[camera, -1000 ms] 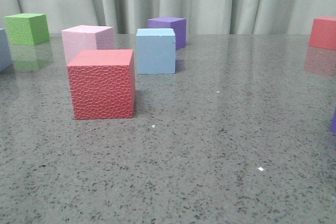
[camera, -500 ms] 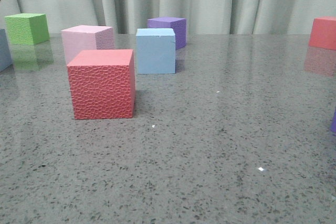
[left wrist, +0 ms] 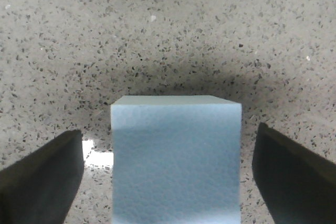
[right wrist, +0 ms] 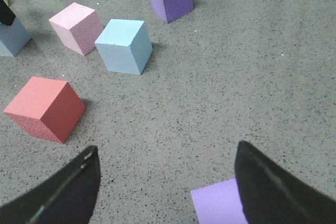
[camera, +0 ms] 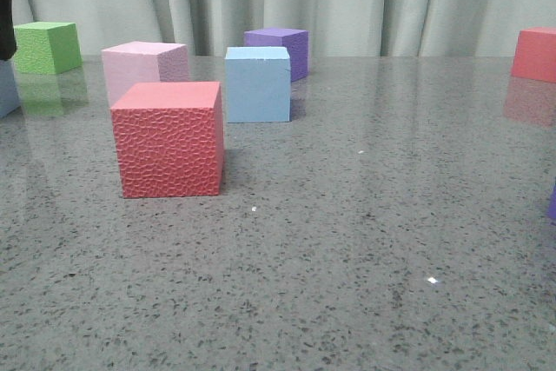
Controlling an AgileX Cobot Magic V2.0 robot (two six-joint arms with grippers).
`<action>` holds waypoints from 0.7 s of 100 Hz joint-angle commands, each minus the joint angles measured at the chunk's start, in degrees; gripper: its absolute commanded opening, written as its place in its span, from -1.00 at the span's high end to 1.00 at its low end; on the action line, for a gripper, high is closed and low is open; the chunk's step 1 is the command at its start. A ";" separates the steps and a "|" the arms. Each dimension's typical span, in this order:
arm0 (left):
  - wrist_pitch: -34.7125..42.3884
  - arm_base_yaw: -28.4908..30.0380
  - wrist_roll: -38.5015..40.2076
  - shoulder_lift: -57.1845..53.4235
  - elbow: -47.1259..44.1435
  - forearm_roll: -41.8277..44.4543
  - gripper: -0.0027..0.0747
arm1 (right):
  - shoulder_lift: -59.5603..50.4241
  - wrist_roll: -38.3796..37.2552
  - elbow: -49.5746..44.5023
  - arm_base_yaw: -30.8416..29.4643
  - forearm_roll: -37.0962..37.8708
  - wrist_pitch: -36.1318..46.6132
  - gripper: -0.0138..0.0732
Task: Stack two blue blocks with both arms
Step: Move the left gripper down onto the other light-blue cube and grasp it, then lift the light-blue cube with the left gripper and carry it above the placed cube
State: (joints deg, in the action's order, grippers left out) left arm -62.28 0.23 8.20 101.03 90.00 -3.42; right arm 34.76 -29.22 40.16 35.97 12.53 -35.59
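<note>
Since a second ago, only the left arm (camera: 7,6) has moved, edging in at the counter's (camera: 365,241) far-left corner. Its left tool (left wrist: 176,179) hangs spread around one blue block (left wrist: 176,158), not yet touching. The other blue block (camera: 257,84) sits mid-counter near the back. The right tool (right wrist: 168,187) hangs spread, empty. The reach looks nearly finished; next, squeeze and lift.

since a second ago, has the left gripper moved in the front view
Yes. The left gripper has come into view at the left edge, now overlapping the green cube, which stayed put.
</note>
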 commanded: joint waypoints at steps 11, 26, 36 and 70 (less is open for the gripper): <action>-0.32 0.10 0.45 -1.84 1.95 -0.71 -0.67 | -0.05 0.07 1.45 -0.03 1.43 4.30 -0.56; -0.32 0.10 0.45 -1.84 1.95 -0.71 -0.56 | -0.05 0.07 1.45 -0.03 1.43 4.30 -0.56; -0.32 0.10 0.45 -1.84 1.95 -0.71 -0.36 | -0.05 0.07 1.45 -0.03 1.43 4.30 -0.56; 0.35 0.10 0.45 -1.84 1.95 -0.71 0.05 | -0.05 0.07 1.45 -0.03 1.49 4.30 -0.56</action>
State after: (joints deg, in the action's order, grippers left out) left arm -63.65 0.23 8.20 101.64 90.23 -3.62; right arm 34.76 -29.35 40.16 35.97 12.53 -35.59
